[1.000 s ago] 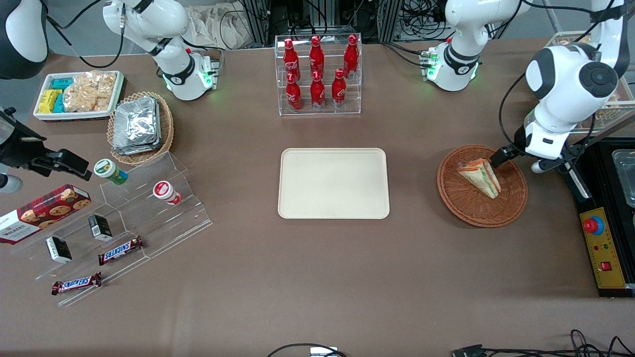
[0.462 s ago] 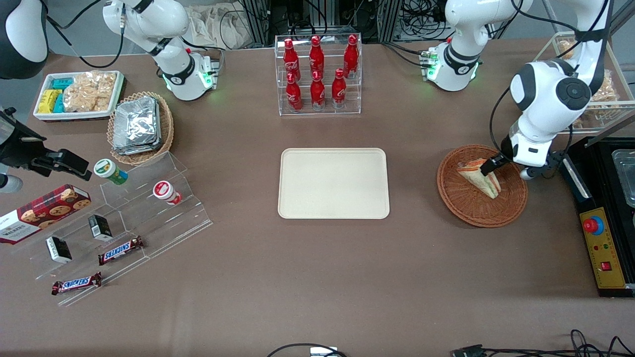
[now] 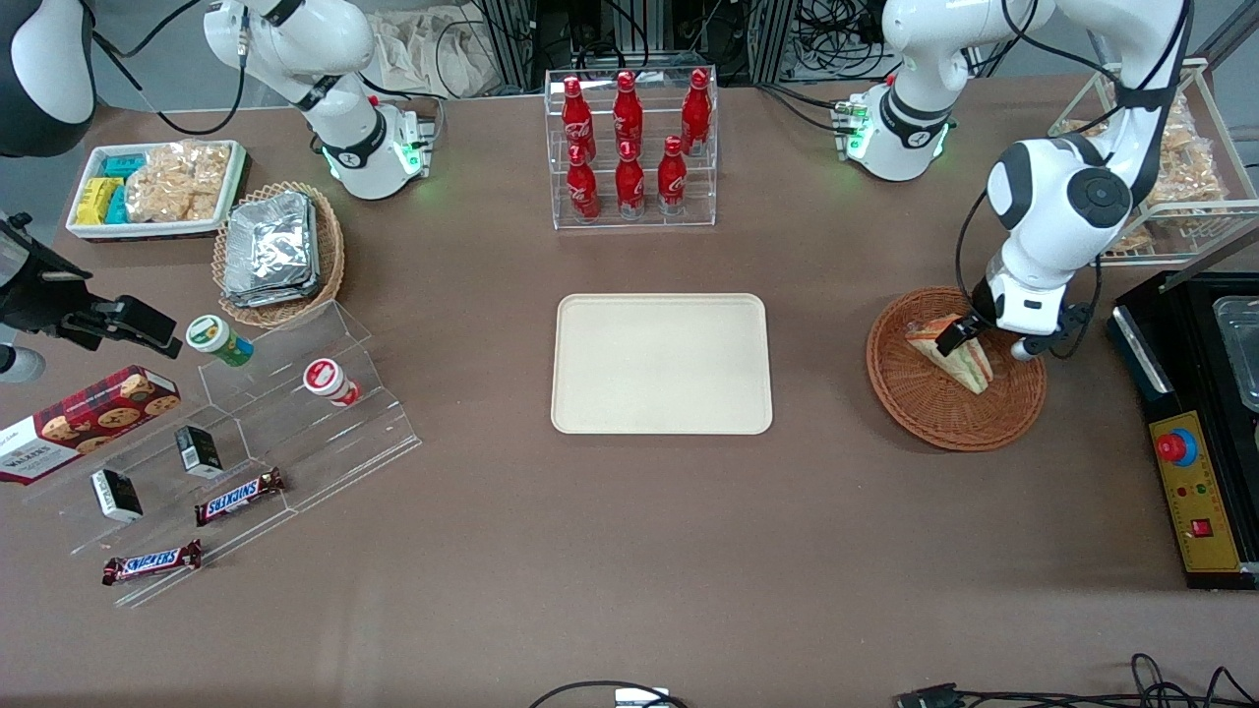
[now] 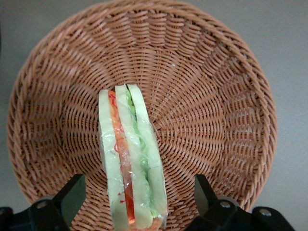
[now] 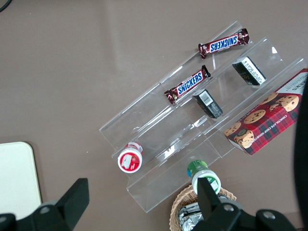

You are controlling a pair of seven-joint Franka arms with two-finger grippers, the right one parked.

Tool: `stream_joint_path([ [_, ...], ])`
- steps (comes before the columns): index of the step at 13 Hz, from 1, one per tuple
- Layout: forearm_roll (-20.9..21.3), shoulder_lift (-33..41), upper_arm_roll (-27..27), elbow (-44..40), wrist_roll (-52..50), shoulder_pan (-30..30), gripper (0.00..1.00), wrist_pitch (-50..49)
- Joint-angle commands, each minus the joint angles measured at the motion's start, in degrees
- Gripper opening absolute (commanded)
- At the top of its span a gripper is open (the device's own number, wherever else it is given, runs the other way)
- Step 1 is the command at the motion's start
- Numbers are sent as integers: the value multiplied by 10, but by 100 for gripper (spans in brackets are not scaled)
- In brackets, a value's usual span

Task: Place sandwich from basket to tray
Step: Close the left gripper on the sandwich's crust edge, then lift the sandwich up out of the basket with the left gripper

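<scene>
Hovering over the basket (image 4: 231, 96), the hand (image 4: 137, 202) is straddling the sandwich (image 4: 131, 159), fingers spread. Off-centre closing may tip the wedge.

**What shares my worktop**

Around me I see red bottles (image 3: 629, 147) in a clear rack, foil packets (image 3: 272, 248) in a tan basket (image 3: 330, 258), a white snack bin (image 3: 152, 192), two Snickers bars (image 3: 239, 497), a cookie box (image 3: 84, 421) and two small cups (image 3: 329, 381) on clear steps
</scene>
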State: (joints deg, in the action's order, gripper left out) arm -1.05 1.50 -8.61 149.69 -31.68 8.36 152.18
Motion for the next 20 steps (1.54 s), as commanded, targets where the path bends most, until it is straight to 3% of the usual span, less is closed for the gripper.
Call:
stream_joint_path([
  [1, -5, -14, 0, 24, -11, -4, 100, 51],
  [5, -4, -46, 0, 38, -11, -4, 99, 106],
  [6, -4, -51, 0, 40, -11, -4, 91, 115],
  [8, -2, -51, 0, 41, -3, -4, 52, 116],
  [9, -1, -49, 0, 41, 0, -4, 36, 115],
  [10, 1, -46, 0, 41, 6, -4, 27, 112],
  [12, 1, -28, 0, 39, 30, -4, 22, 93],
  [15, 3, 42, -1, 21, 82, -4, 22, -3],
  [20, 4, 125, -33, -28, 280, -4, 21, -153],
])
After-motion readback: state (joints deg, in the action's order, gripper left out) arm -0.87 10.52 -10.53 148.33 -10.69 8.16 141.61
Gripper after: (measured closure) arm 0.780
